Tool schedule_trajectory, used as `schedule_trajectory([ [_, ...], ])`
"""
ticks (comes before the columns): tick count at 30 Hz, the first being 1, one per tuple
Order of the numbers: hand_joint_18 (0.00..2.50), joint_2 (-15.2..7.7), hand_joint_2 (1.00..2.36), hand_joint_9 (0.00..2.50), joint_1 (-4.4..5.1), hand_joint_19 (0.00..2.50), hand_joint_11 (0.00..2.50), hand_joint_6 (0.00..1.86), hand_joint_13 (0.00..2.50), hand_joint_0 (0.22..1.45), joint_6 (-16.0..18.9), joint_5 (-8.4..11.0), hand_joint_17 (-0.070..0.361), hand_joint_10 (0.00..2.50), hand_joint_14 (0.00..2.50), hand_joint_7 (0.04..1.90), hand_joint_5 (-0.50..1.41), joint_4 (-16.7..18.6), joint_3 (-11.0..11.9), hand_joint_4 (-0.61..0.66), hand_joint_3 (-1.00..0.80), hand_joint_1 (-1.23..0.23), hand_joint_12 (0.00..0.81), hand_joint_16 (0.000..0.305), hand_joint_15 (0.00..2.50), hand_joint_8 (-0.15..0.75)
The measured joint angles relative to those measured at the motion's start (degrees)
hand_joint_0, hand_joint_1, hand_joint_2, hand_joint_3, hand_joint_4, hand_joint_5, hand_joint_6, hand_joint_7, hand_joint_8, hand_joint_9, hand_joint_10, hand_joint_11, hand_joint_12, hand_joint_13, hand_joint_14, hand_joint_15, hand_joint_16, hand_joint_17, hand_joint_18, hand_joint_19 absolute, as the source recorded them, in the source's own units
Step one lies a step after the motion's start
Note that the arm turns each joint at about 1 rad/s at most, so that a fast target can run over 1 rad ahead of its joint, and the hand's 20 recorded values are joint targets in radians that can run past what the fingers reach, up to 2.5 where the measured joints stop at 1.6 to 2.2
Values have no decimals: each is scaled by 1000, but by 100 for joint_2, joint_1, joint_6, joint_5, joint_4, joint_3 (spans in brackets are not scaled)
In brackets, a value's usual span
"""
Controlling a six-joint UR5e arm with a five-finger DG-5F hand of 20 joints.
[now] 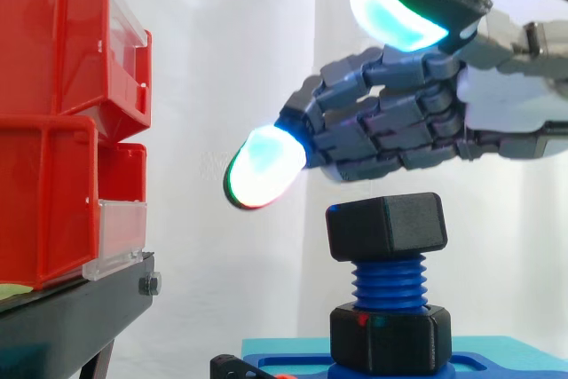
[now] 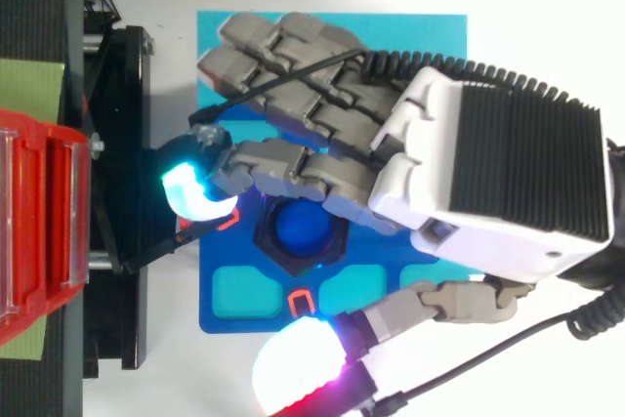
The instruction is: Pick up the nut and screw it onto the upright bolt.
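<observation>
A black hex nut (image 1: pixel 387 225) sits on top of the upright blue bolt (image 1: pixel 389 280), slightly tilted, with several threads bare beneath it. A second black hex piece (image 1: pixel 390 336) rings the bolt's foot on the blue base (image 1: pixel 506 363). From above, the bolt's blue end (image 2: pixel 298 227) shows inside the nut's black rim (image 2: pixel 266 241). My hand (image 1: pixel 390 122) hovers just above the nut without touching it. Its fingers are loosely bent and hold nothing. One glowing fingertip (image 1: pixel 264 166) points left, and the thumb pad (image 1: pixel 390 8) is raised high. Seen from above, the palm (image 2: pixel 479 163) covers the base's right side.
Stacked red bins (image 1: pixel 53 113) stand on a black stand (image 1: pixel 71 317) to the left, close to the outstretched fingertip. The blue base has teal recesses (image 2: pixel 239 290) near the bolt. A white curtain hangs behind.
</observation>
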Motion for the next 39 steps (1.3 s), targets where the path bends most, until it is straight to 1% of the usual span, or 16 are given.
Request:
schedule_trajectory([
  [3, 0, -25, 1000, 65, 7, 0, 0, 503, 0, 447, 64, -3, 142, 0, 0, 892, -232, -58, 0, 192, -500, -165, 402, 63, 0, 277],
  [6, 0, -33, 1000, 80, 19, 0, 0, 503, 14, 452, 101, -4, 139, 0, 0, 940, -222, -188, 0, 213, -500, -184, 399, 62, 0, 280],
  [10, 0, -34, 1000, 110, 28, 0, 0, 503, 37, 457, 150, -13, 137, 0, 0, 1026, -207, -339, 0, 209, -500, -202, 396, 61, 0, 280],
  [14, 0, -32, 1000, 121, 16, 0, 0, 503, 48, 460, 165, -27, 136, 0, 0, 1065, -200, -480, 1, 211, -500, -217, 395, 61, 0, 280],
  [18, 44, -33, 1000, 174, -6, 0, 0, 503, 97, 461, 172, -30, 136, 0, 0, 1080, -191, -622, 1, 224, -500, -256, 398, 60, 0, 290],
  [20, 51, -33, 1000, 179, -26, 0, 0, 503, 103, 462, 174, -35, 135, 0, 0, 1156, -191, -727, 1, 224, -500, -261, 397, 60, 0, 292],
  [21, 0, -31, 1000, 140, -34, 0, 0, 503, 69, 464, 174, -39, 133, 0, 0, 1213, -197, -763, 1, 215, -500, -234, 393, 59, 0, 284],
  [22, 71, -30, 1000, 187, -40, 0, 0, 502, 119, 466, 174, -42, 135, 0, 0, 1259, -192, -785, 1, 228, -500, -269, 396, 60, 0, 295],
  [29, 126, -30, 1000, 220, -139, 0, 0, 501, 168, 471, 197, -56, 133, 0, 0, 1431, -184, -894, 0, 251, -500, -295, 394, 59, 0, 309],
  [30, 129, -30, 1000, 226, -151, 0, 0, 512, 175, 474, 200, -56, 133, 0, 0, 1429, -185, -899, 0, 249, -500, -292, 392, 59, 0, 310],
  [32, 130, -22, 1000, 231, -179, 0, 0, 540, 177, 479, 205, -61, 132, 0, 0, 1397, -187, -912, 0, 252, -500, -240, 390, 58, 0, 311],
  [36, 135, 3, 1000, 266, -231, 0, 0, 647, 202, 484, 208, -92, 130, 0, 0, 1225, -186, -959, 1, 265, -500, -163, 387, 58, 0, 316],
  [39, 143, 20, 1000, 299, -267, 0, 0, 682, 217, 489, 209, -131, 128, 0, 0, 1175, -168, -992, 7, 266, -500, -121, 383, 57, 0, 322],
])
